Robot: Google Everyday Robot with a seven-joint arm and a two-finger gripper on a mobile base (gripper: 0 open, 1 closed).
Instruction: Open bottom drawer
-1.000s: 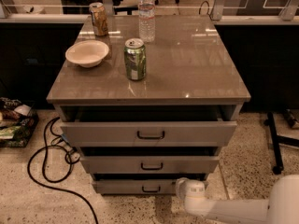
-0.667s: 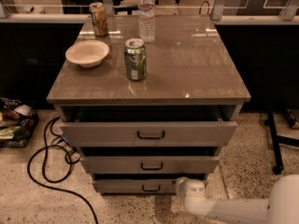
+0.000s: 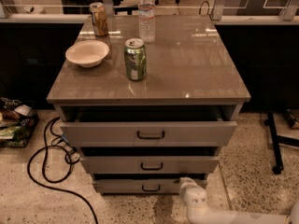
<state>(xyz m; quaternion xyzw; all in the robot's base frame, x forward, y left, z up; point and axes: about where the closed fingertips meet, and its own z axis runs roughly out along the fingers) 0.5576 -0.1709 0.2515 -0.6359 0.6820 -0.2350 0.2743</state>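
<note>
The bottom drawer [image 3: 126,186] is the lowest, thinnest grey front of the cabinet, with a small black loop handle [image 3: 151,188]. It stands slightly pulled out, with a dark gap above it. My white arm comes in from the bottom right, and the gripper [image 3: 187,185] sits at the drawer front's right end, to the right of the handle. The arm's wrist hides the fingertips.
The mid-sized drawer [image 3: 149,164] and the widest top drawer [image 3: 149,133] stand out above. On the cabinet top are a white bowl [image 3: 87,53], a green can [image 3: 135,59], a brown can [image 3: 98,18] and a water bottle [image 3: 146,14]. A black cable [image 3: 42,169] lies on the floor at left.
</note>
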